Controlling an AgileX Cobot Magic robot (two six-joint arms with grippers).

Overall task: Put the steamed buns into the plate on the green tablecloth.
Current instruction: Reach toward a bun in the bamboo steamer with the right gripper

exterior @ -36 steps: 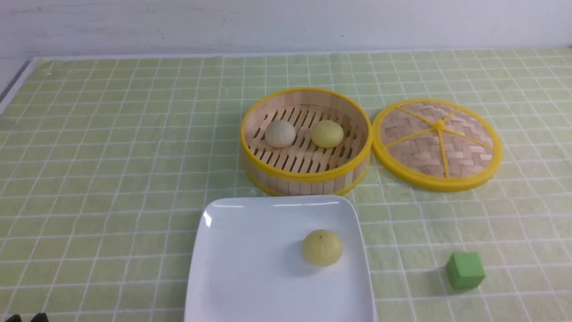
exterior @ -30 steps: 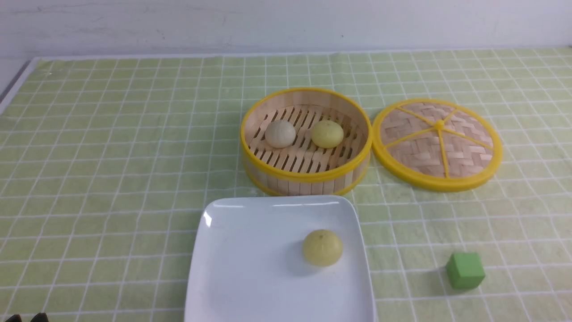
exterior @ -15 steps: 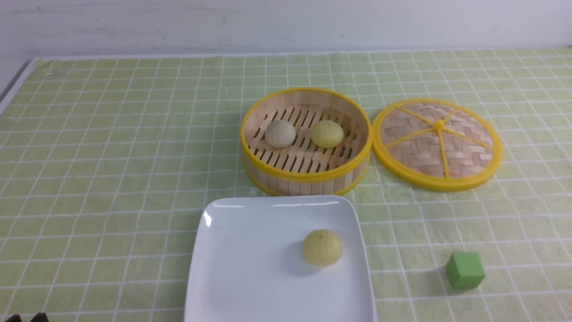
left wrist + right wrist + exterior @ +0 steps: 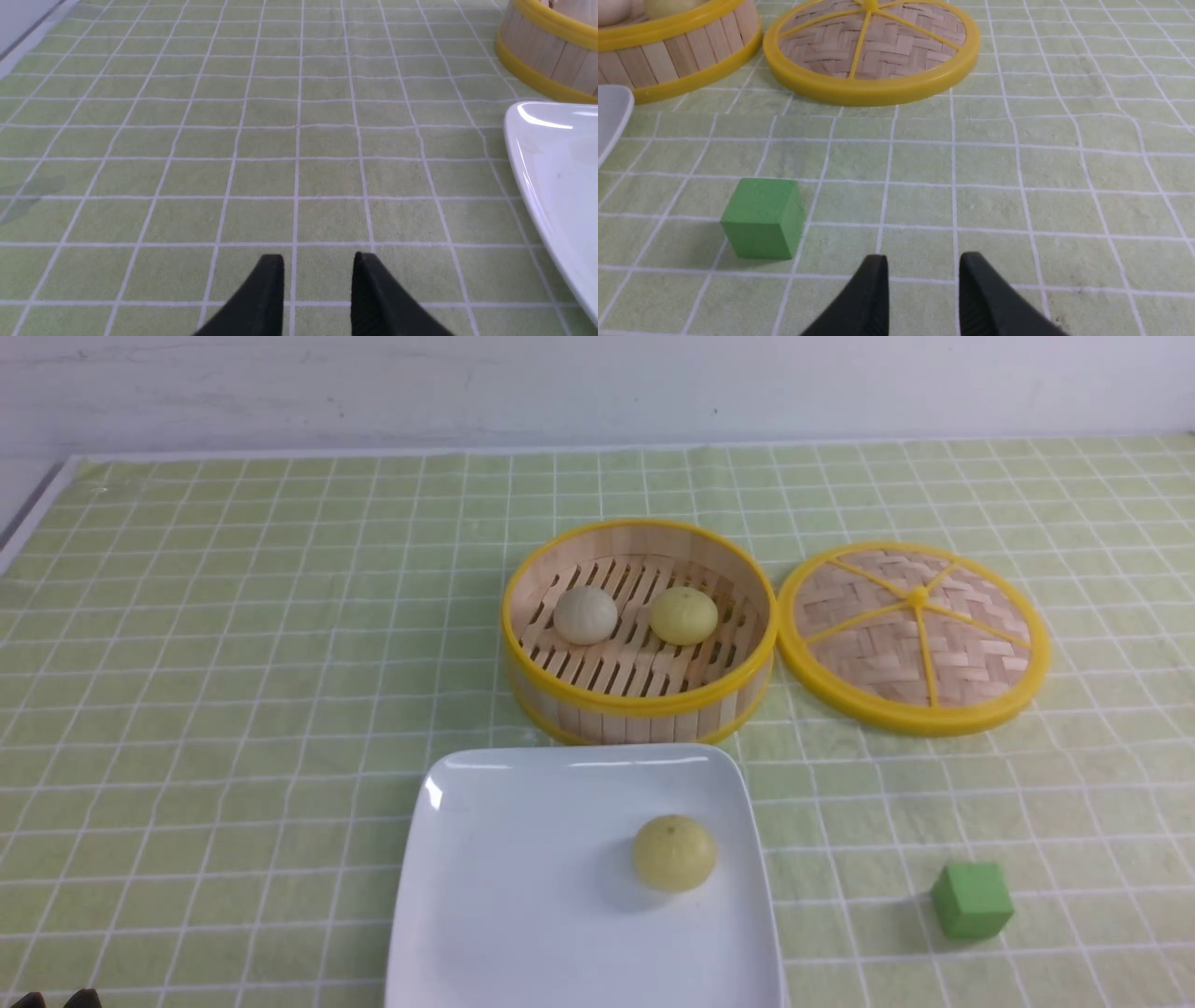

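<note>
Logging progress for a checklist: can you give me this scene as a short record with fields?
plate: one pale yellow bun on it
steamer basket: off-white bun and second yellow bun inside
lid: off, beside basket on the green tablecloth
green cube: on cloth, right of plate
left gripper: fingers apart, empty
right gripper: fingers apart, empty

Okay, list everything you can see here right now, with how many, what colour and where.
green tablecloth: 1, light green with white grid, covering the table
plate: 1, white, square, near middle of the cloth
steamer basket: 1, bamboo with yellow rims, just behind the plate
steamed buns: 3, two pale yellow and one off-white; one yellow on the plate, the other two in the basket
lid: 1, woven bamboo with yellow rim, right of the basket
cube: 1, green, right of the plate
left gripper: 1, black, open, over bare cloth
right gripper: 1, black, open, near the cube
</note>
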